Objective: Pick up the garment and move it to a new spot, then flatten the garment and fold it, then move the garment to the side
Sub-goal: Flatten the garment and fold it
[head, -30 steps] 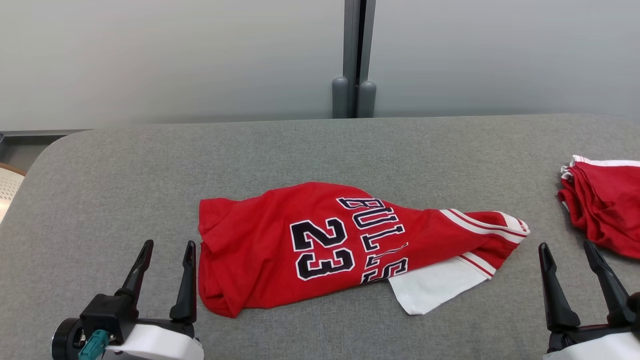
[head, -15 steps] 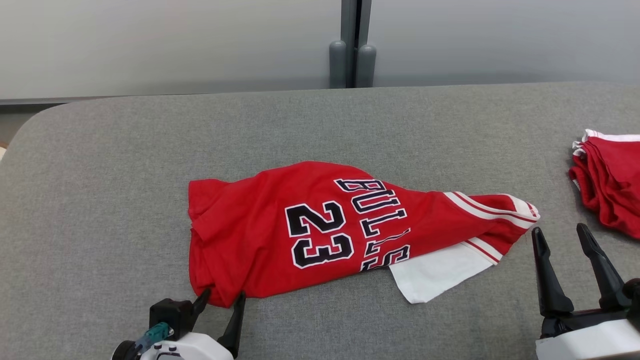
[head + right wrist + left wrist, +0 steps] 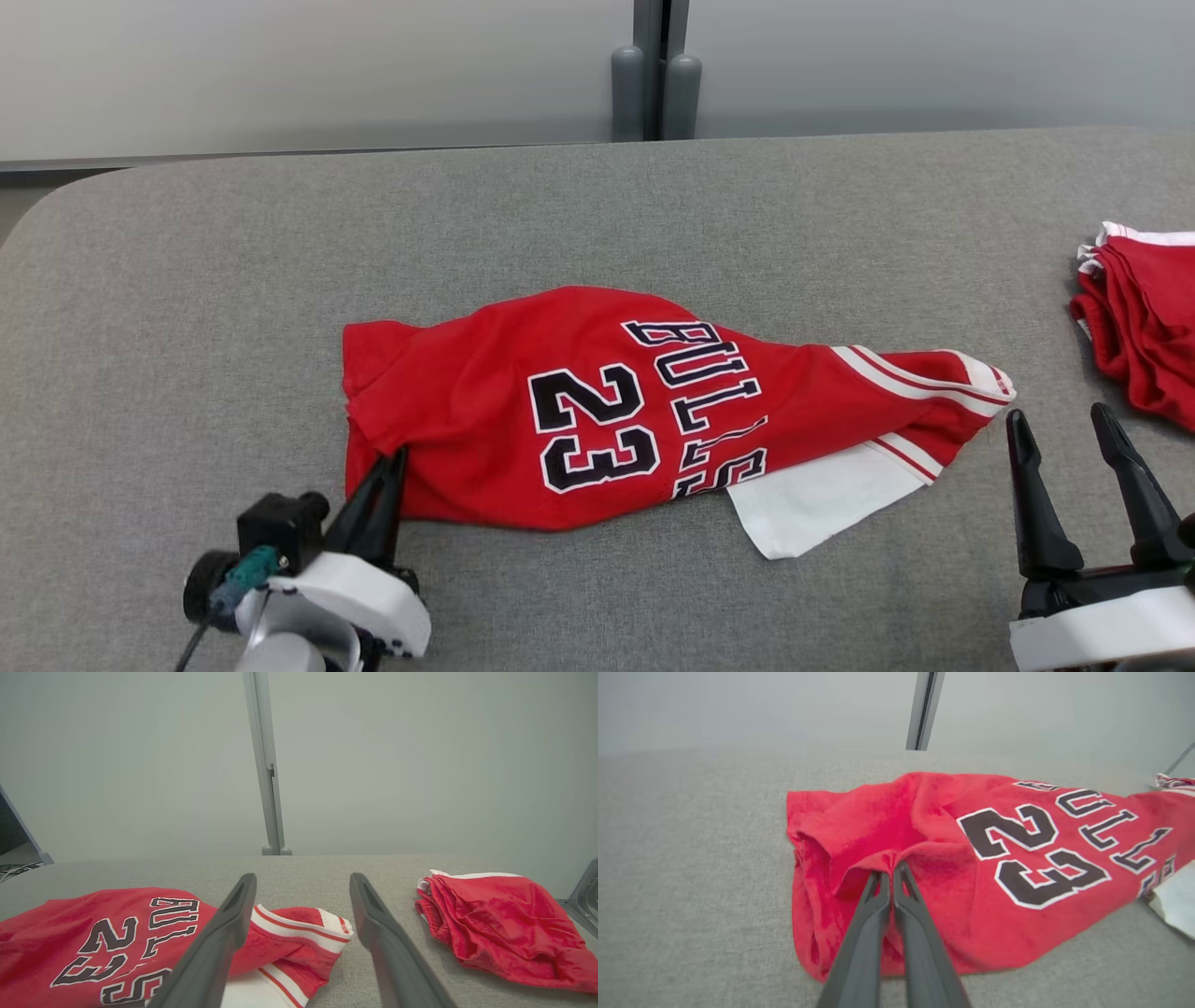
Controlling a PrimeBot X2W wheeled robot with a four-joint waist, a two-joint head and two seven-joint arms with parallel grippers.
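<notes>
Bright, even, diffuse light, no glare. Only thin soft shadows along the near edge of the red fabric jersey (image 3: 579, 411) on the grey felt worktop (image 3: 187, 308). Left wrist view: hazy beyond the jersey, dark fingers (image 3: 864, 952) soft.

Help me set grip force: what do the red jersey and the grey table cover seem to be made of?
The jersey: soft knit fabric, likely polyester, matte to slightly sheeny; it rumples and puckers where the left gripper pinches it. The table cover: woven or felt-like grey textile, matte; fine heathered fleck, probably padded given rounded corners.
</notes>
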